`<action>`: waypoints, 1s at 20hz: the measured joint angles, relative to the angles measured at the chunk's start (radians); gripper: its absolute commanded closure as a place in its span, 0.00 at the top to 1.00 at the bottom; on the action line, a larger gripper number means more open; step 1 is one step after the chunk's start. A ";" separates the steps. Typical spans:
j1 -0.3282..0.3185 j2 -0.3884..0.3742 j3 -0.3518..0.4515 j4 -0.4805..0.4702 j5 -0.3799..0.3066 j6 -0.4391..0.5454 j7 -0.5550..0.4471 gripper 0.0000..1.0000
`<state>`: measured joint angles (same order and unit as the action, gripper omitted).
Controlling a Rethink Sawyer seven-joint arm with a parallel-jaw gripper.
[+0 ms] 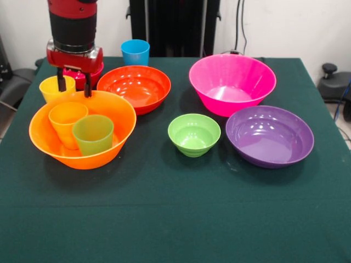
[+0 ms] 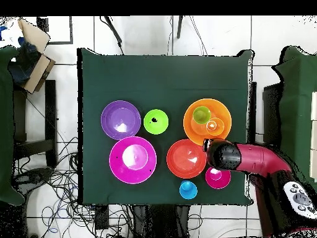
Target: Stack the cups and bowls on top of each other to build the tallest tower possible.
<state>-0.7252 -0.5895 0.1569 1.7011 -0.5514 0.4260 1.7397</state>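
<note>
The large orange bowl [image 1: 82, 159] [image 2: 193, 131] sits at the front view's left. An orange cup [image 1: 67, 121] [image 2: 213, 126] and a green cup [image 1: 93, 134] [image 2: 201, 114] stand side by side inside it. My gripper [image 1: 74, 92] hangs open and empty just above the bowl's far rim. Behind it stand a yellow cup [image 1: 50, 87] and a small crimson bowl [image 1: 96, 74] [image 2: 217, 178]. The blue cup [image 1: 135, 52] [image 2: 188, 189] stands at the far edge. In the overhead view the arm [image 2: 247, 160] hides the gripper and the yellow cup.
A red-orange bowl [image 1: 134, 87] [image 2: 186, 158] lies right of the orange one. Further right are a pink bowl [image 1: 232, 104] [image 2: 132, 160], a purple bowl [image 1: 269, 137] [image 2: 121, 119] and a small light green bowl [image 1: 194, 134] [image 2: 156, 121]. All rest on a dark green cloth.
</note>
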 measured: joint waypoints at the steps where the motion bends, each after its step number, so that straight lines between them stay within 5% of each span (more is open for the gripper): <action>1: -0.007 0.000 0.004 0.000 0.000 0.000 0.000 1.00; 20: -0.185 0.000 0.147 0.025 -0.001 0.023 0.000 1.00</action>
<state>-0.9098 -0.5894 0.3043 1.7266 -0.5520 0.4489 1.7397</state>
